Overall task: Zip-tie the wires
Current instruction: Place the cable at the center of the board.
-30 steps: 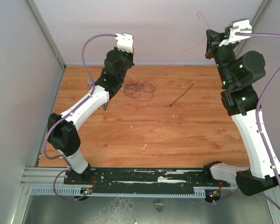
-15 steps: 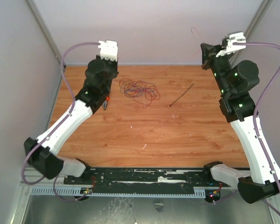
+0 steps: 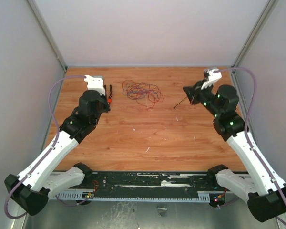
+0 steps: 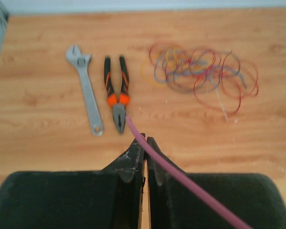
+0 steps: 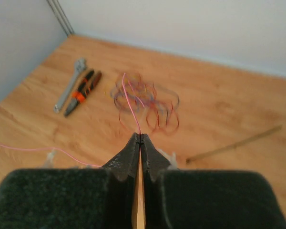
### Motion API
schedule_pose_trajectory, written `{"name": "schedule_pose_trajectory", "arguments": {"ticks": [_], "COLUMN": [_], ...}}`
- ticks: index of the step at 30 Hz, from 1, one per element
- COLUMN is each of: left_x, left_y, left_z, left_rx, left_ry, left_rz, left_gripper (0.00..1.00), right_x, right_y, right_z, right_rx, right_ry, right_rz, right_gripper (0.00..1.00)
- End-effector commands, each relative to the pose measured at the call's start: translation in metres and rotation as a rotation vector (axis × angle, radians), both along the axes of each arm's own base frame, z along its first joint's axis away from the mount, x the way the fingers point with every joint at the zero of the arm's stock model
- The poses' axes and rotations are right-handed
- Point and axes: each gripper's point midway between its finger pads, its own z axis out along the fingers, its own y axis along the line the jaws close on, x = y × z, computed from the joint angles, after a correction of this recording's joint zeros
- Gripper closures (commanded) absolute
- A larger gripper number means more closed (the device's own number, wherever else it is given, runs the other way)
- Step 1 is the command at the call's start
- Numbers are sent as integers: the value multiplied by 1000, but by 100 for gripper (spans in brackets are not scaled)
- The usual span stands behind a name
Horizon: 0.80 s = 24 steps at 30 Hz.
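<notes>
From above, note the wires (image 3: 142, 91) heaped near the far edge of the surface, a little left of centre. Note too the zip tie (image 3: 182, 101) lying slantwise to their right, apart from them, far end hidden behind the right claw (image 3: 187, 89).

Through the left wrist, see the left claw (image 4: 144, 141) pressed together on nothing, a lilac cable (image 4: 181, 180) crossing its tip. Beyond, find pliers (image 4: 117, 98) and wrench (image 4: 86, 90) side by side, with the wires off to the right. Spread before reaching and steer past the tools.

Through the right wrist, see the right claw pinching one red strand (image 5: 129, 102) rising from its tip. Probably gathering strays, so lay it onto the bunch before letting go. Pull gently to avoid dragging loops or sweeping the tie.
</notes>
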Motion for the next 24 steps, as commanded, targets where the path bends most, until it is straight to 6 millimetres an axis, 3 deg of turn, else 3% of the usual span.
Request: {"name": "schedule_pose_trajectory", "arguments": {"ticks": [1, 6, 8, 10, 12, 15, 19, 24], "left_x": [-32, -45, -45, -45, -43, -45, -44, -39], "left_y": [14, 16, 7, -9, -24, -31, -29, -30], "left_z": [-47, -45, -50, -67, -99, -140, -171, -185], "left_rx": [-35, -74, -75, -73, -41, 27, 100, 145], "left_ry": [179, 202, 236, 303, 413, 534, 623, 654], "left_rz": [55, 57, 15, -52, -98, -110, -86, -86], "left_gripper": [94, 94, 94, 94, 94, 97, 98, 96], "right_x": [-20, -35, -38, -40, -42, -40, -31, -21], "right_y": [-15, -22, -28, -31, -30, -34, -63, -114], "right_z": [-42, -89, -111, -125, -136, -153, -176, -194], "right_rx": [13, 9, 9, 18, 31, 41, 13, -18], "right_ry": [102, 198, 233, 248, 260, 290, 319, 338], "right_rz": [-64, -85, -118, -140, -138, -169, -331, -555], "right_gripper": [100, 100, 100, 100, 100, 100, 100, 100]}}
